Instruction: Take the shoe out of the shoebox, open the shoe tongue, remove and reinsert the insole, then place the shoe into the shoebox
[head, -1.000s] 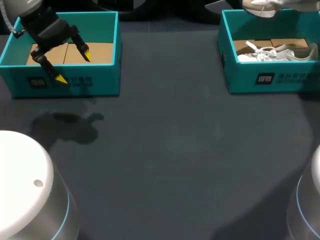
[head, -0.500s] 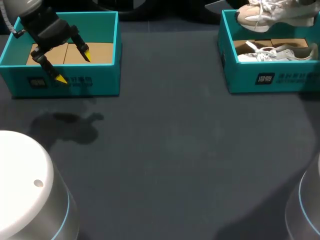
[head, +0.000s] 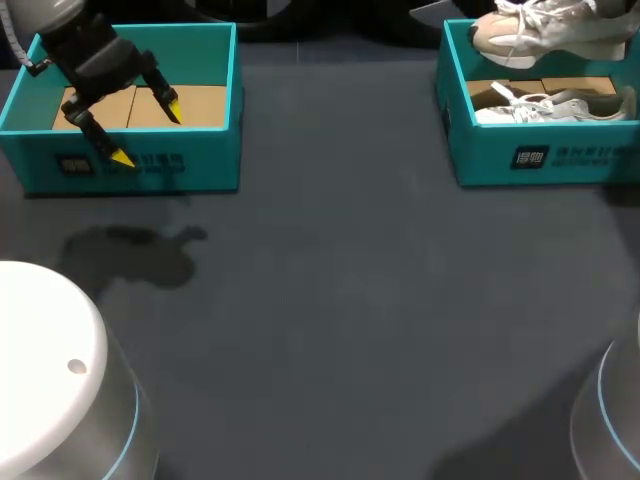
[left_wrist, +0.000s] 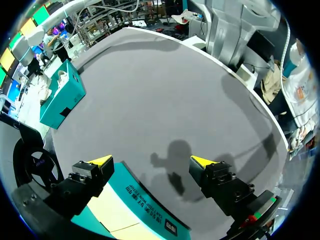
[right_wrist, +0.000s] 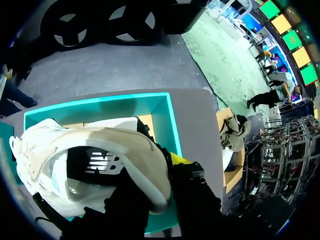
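Across the dark grey tabletop (head: 350, 300), at its far left corner, my left end effector (head: 147, 133) hangs with its fingers spread apart and gripping nothing, over the front wall of a teal shoebox (head: 200, 165) with bare cardboard inside. At the far right corner, my right end effector (right_wrist: 160, 167) is clamped on a pale shoe (head: 545, 35), held above a second shoebox (head: 545, 155) in which another shoe (head: 555, 105) lies.

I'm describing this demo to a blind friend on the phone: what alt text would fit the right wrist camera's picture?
A beige-and-white shoe fills the view, held in the right tool above an open teal shoebox on a grey table. One yellow fingertip shows beside the shoe; the other is hidden by it.
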